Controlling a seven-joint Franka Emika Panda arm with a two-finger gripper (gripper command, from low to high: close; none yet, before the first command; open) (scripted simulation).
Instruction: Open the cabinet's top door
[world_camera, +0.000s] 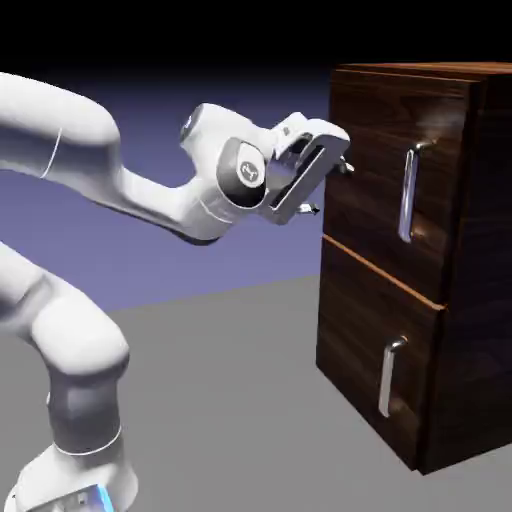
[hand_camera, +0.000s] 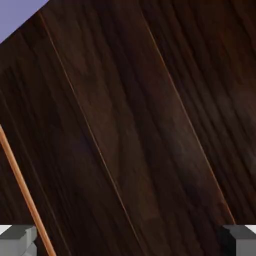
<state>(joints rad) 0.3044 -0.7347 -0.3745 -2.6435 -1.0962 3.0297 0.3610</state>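
The dark wood cabinet (world_camera: 470, 300) stands at the exterior view's right. Its top door (world_camera: 375, 150) sits flush and carries a long vertical silver handle (world_camera: 408, 190). My gripper (world_camera: 330, 187) hovers just off the door's left edge, well to the left of the handle. It is open, with nothing between its fingers. In the hand view, dark wood grain fills the picture. The gripper (hand_camera: 128, 242) shows only as two grey fingertips (hand_camera: 17, 240) at the bottom corners, far apart. The handle is out of the hand view.
Below the top door is a second panel (world_camera: 360, 350) with a shorter silver handle (world_camera: 390, 375). An orange seam (hand_camera: 25, 195) between panels crosses the hand view's left. The grey floor (world_camera: 230, 400) spreads in front of the cabinet, and my white arm (world_camera: 90, 170) reaches in from the left.
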